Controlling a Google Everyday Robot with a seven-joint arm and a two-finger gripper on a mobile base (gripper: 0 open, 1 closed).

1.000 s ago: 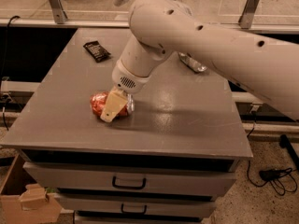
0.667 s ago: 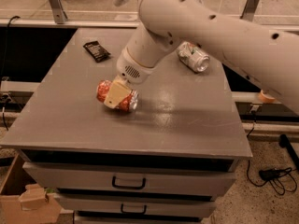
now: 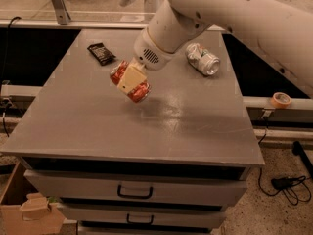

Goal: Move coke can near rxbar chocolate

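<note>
My gripper (image 3: 131,79) hangs over the left-middle of the grey table (image 3: 88,126) and is shut on the coke can (image 3: 141,92), a dented red-orange can held tilted above the tabletop. One tan finger (image 3: 130,77) lies across the can's body. The rxbar chocolate (image 3: 101,53), a flat dark-wrapped bar, lies on the table's far left, up and to the left of the held can and apart from it. The white arm reaches in from the upper right.
A crushed silver-white can (image 3: 203,59) lies on its side at the table's far right. A roll of tape (image 3: 280,100) sits on a ledge to the right. Drawers (image 3: 134,192) front the cabinet below. A cardboard box (image 3: 29,212) stands on the floor at lower left.
The gripper has lifted the coke can off the tabletop and carried it up and toward the far side, closer to the dark bar.
</note>
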